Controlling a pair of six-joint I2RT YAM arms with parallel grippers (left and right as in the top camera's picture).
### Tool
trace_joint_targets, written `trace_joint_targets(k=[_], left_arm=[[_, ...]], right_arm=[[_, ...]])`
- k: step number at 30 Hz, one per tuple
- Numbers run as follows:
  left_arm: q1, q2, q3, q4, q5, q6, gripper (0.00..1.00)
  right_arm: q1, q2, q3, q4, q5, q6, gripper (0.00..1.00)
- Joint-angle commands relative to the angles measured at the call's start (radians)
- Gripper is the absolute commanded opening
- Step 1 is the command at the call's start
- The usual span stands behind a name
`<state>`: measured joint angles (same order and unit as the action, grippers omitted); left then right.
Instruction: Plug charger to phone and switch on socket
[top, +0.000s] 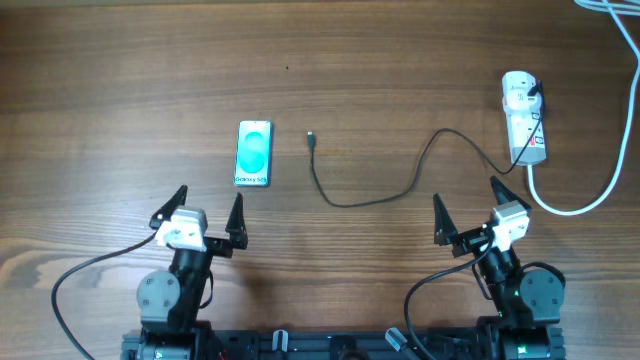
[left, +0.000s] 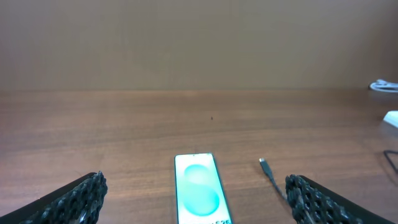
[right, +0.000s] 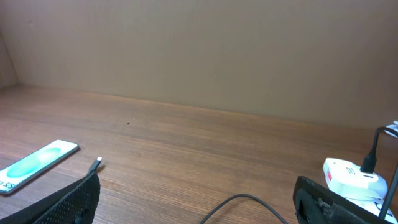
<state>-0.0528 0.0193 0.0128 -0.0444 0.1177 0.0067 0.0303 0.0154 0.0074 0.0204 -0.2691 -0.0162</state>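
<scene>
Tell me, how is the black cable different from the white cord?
The black cable is thin; the white cord is thicker. The cable's free tip lies by the phone; the cord runs off the picture's top edge. Both lie curved on the table and join the socket.

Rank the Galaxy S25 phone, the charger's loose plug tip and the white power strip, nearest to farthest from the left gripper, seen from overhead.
1. Galaxy S25 phone: just ahead of the left gripper, slightly to its right.
2. charger plug tip: further right, past the phone.
3. white power strip: at the far right, clearly farthest.
</scene>
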Motion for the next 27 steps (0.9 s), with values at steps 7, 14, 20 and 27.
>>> trace_joint_targets(k=[7,14,20,27], left_arm=[[0.005,-0.009,-0.007,0.062,0.06,0.011,1.0],[0.005,-0.009,0.008,0.102,0.076,-0.098,1.0],[0.005,0.006,0.084,0.073,0.095,-0.098,1.0],[0.005,0.17,0.262,-0.01,0.133,-0.097,1.0]], right_arm=[[0.006,-0.008,0.002,0.02,-0.082,0.021,1.0],[0.006,-0.008,0.049,0.02,-0.213,0.023,1.0],[0.006,0.027,0.151,-0.018,-0.231,0.05,1.0],[0.006,0.18,0.379,-0.157,-0.25,0.047,1.0]])
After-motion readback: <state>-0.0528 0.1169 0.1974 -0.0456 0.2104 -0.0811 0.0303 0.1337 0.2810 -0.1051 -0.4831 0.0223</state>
